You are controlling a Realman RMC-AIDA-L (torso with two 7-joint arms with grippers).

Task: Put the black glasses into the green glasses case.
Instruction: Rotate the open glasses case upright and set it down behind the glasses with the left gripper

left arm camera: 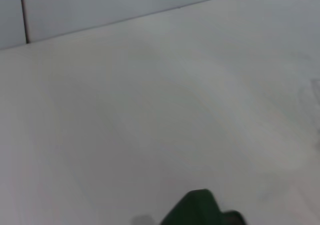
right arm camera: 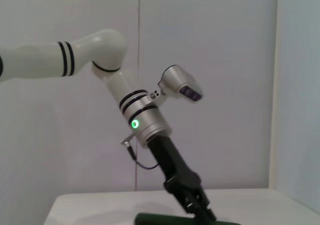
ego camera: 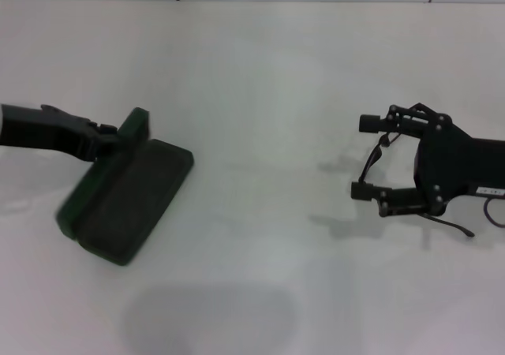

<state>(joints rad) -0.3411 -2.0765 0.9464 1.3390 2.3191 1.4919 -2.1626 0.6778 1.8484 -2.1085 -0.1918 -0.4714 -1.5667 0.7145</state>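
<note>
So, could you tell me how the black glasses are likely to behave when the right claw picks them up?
Probably light: the black glasses are only thin wire. Likely fragile and a little springy, since one slim temple arm trails out past the right claw, which straddles them with its jaws apart. A narrow frame could twist or slip in a pinch.

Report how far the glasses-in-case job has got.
Done: the green glasses case is open, held up off the table by the left gripper at its lid edge. In hand: the right gripper, fingers spread, sits around the black glasses on the robot's right; no closed grasp shows. Left: grip the glasses, carry them across to the case and set them inside.
</note>
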